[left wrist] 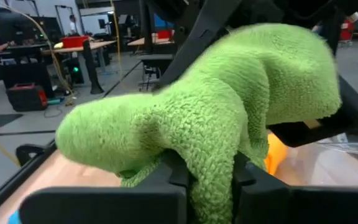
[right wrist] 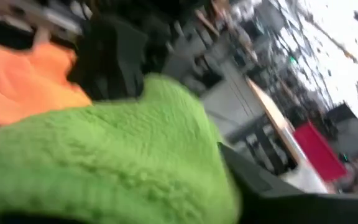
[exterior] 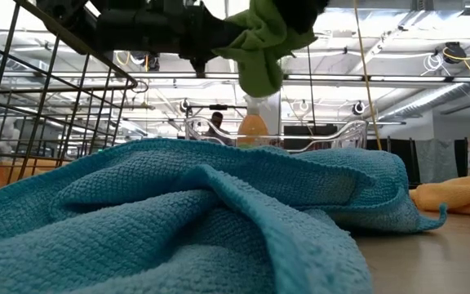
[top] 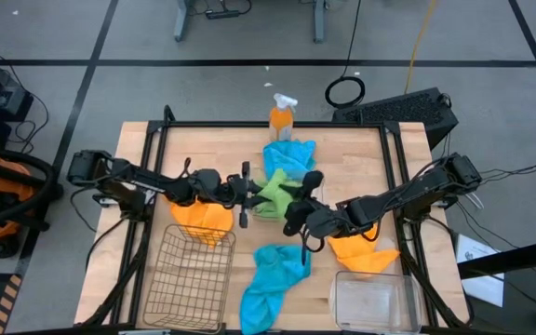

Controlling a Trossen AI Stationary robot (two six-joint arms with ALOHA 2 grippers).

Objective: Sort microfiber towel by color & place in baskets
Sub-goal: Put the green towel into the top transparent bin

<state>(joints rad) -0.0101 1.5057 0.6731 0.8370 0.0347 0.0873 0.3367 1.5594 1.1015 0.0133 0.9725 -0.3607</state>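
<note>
- No readable brand, label or writing on anything in view.
- Wire mesh basket [top: 192, 279] at lower left of the high view, nothing inside; an orange-yellow towel [top: 202, 220] draped at its upper rim.
- Clear plastic basket [top: 372, 300] at lower right, nothing visible in it; second orange-yellow towel [top: 365, 253] just above it on the table.
- Green towel [top: 274, 194] held up off the table at centre frame, between both arms; hanging at top centre in the low view.
- Left gripper [top: 246, 193] clamped shut on the green towel, fabric pinched between its fingers in the left wrist view.
- Right gripper [top: 298, 207] against the same green towel; cannot tell whether gripping or released.
- Sky blue towel [top: 274, 277] crumpled at lower centre; another sky blue towel [top: 289, 156] at upper centre, just below the orange spray bottle [top: 281, 115].
</note>
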